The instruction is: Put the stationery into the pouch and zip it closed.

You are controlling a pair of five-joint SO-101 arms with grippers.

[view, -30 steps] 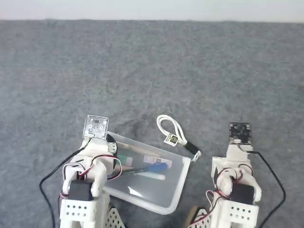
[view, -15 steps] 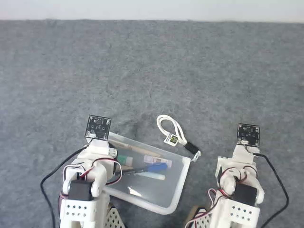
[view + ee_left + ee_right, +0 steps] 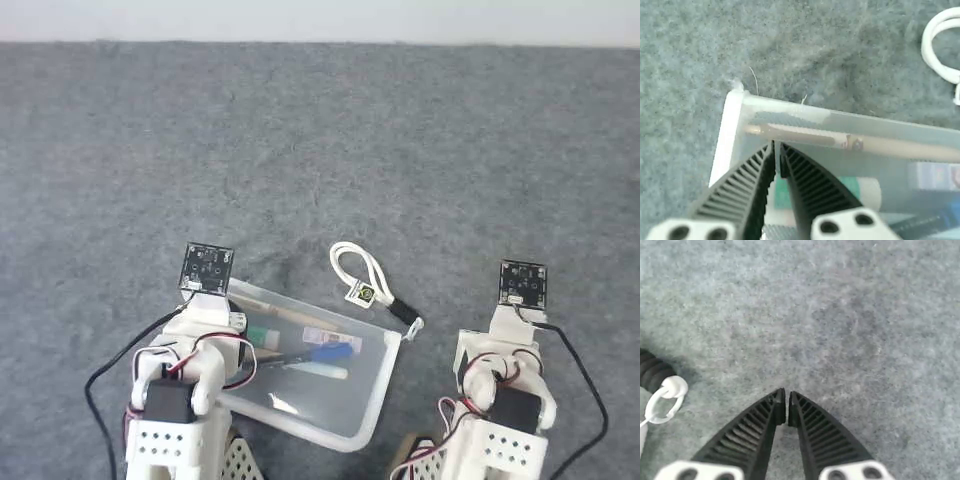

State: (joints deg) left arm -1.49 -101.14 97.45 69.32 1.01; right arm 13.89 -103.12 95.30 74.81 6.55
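The clear rectangular plastic pouch (image 3: 335,412) lies at six o'clock on the grey felt bench (image 3: 320,150), with the beige pen (image 3: 840,137) and blue pen (image 3: 328,352) inside. The black end of a white cord loop sits at the pouch's two o'clock corner. The left claw (image 3: 776,150) and right claw (image 3: 786,410) are both clenched and empty.

Wide passage over the grey tabletop (image 3: 320,130) beyond the pouch (image 3: 330,415) and to its left; barred just past its far right corner by a white cord loop (image 3: 350,265).
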